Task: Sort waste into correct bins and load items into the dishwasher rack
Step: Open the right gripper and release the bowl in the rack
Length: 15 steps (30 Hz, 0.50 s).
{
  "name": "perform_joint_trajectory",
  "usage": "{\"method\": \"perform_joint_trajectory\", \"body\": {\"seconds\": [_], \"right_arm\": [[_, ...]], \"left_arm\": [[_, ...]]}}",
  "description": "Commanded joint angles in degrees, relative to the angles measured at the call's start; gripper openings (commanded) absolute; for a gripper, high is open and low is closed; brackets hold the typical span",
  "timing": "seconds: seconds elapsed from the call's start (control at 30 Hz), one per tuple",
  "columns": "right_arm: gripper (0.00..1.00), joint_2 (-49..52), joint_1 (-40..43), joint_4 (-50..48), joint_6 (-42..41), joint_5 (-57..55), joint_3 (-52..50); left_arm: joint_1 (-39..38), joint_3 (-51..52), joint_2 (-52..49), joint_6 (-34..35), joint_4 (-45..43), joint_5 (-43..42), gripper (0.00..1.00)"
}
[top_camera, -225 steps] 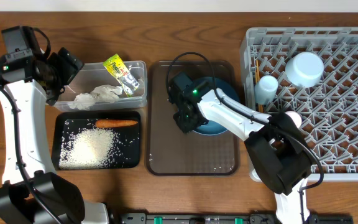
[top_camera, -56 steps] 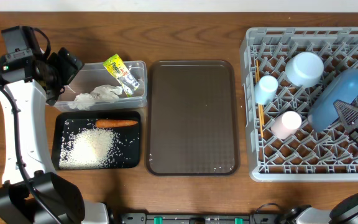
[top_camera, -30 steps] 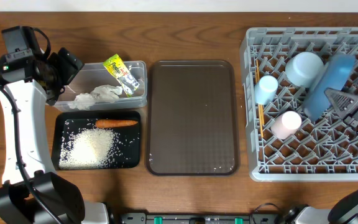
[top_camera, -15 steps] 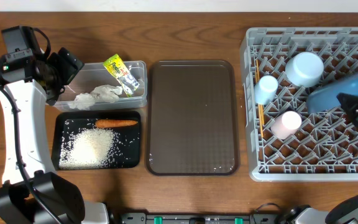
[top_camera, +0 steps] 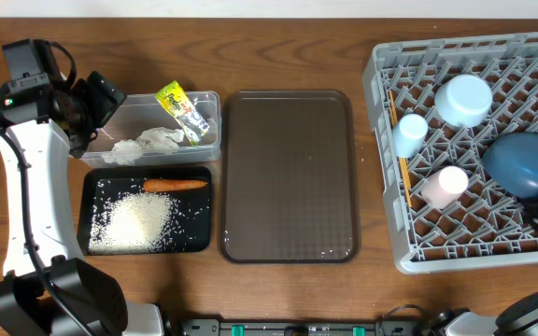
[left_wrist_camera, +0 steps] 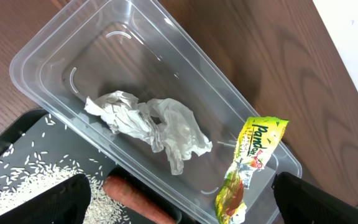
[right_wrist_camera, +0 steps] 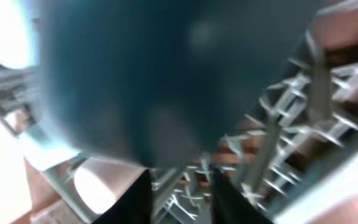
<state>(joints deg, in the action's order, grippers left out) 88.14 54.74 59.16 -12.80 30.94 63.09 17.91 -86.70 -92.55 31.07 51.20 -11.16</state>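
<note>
Only readable bit, folks: snack wrapper (left_wrist_camera: 248, 163), yellow-green, lying in clear tub (left_wrist_camera: 123, 62). Left wrist view shows black letters across top, starting "Pand", with last letter or two lost in crinkle. Smaller print below, too tiny to read. Overhead view: wrapper print just coloured smudge.

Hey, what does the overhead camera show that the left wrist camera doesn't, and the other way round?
Only overhead: the dishwasher rack holding the blue plate, white bowl, pink cup, light blue cup and chopsticks, plus the brown tray. Only left wrist: nothing new, just the lettering on the snack wrapper, close up. Both: the clear tub with crumpled paper and that wrapper, the black tray with carrot and rice.
</note>
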Motion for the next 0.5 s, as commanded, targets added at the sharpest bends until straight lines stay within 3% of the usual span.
{"method": "perform_joint_trajectory", "body": {"seconds": [0.0, 0.3, 0.47], "right_arm": [[0.43, 0.3, 0.3, 1.2, -2.2, -5.1, -0.1], [0.48, -1.9, 0.3, 8.9, -0.6, -4.0, 0.1], [0.49, -6.7, 0.1, 12.1, 7.3, 5.2, 1.8]], "left_arm": [[0.2, 0.1, 1.0, -1.0, 0.2, 0.7, 0.96], [0.2, 0.1, 1.0, -1.0, 0.2, 0.7, 0.96], [0.2, 0.1, 1.0, -1.0, 0.2, 0.7, 0.96]]}}
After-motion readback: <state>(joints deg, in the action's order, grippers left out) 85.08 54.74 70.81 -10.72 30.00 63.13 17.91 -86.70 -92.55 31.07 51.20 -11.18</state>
